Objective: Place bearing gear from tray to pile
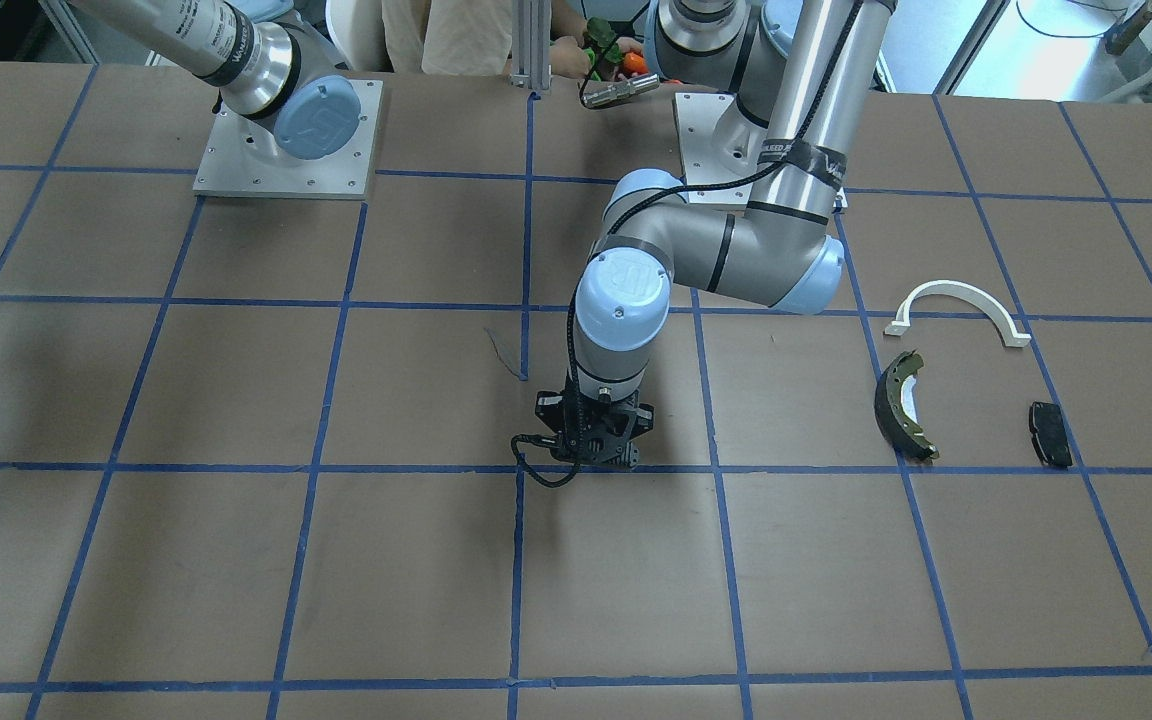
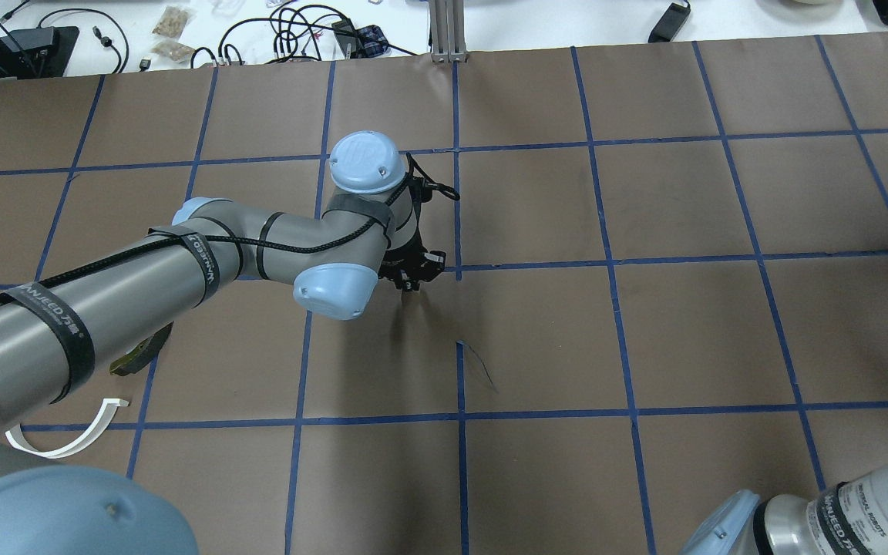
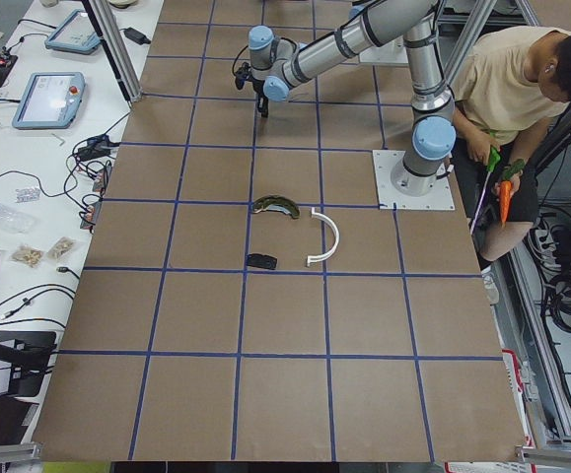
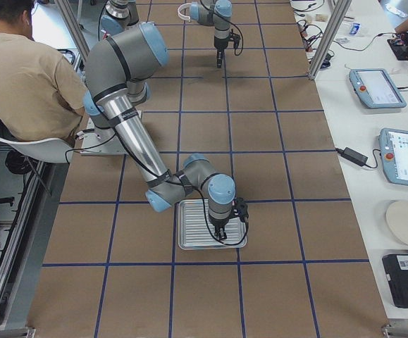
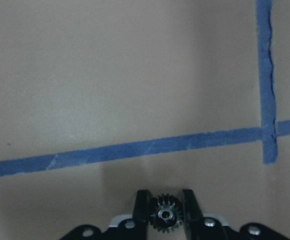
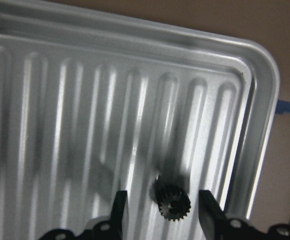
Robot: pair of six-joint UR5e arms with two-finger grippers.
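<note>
My left gripper [image 5: 165, 212] is shut on a small dark bearing gear [image 5: 165, 216] and holds it low over the brown table near a blue tape crossing; it stands mid-table in the front view [image 1: 591, 460]. The pile lies apart from it: an olive-grey brake shoe [image 1: 904, 405], a white arch [image 1: 956, 305] and a black pad [image 1: 1049, 433]. My right gripper [image 6: 163, 210] is open over the silvery ribbed tray [image 6: 262, 75], with a second bearing gear [image 6: 171, 202] lying on the tray between its fingers [image 6: 118, 210].
The tray sits at the table's end on my right [image 4: 189, 243]. A seated person [image 4: 27, 77] holding vegetables is behind the arm bases. Tablets and cables lie on the white bench [image 4: 394, 105] beyond the table's far edge.
</note>
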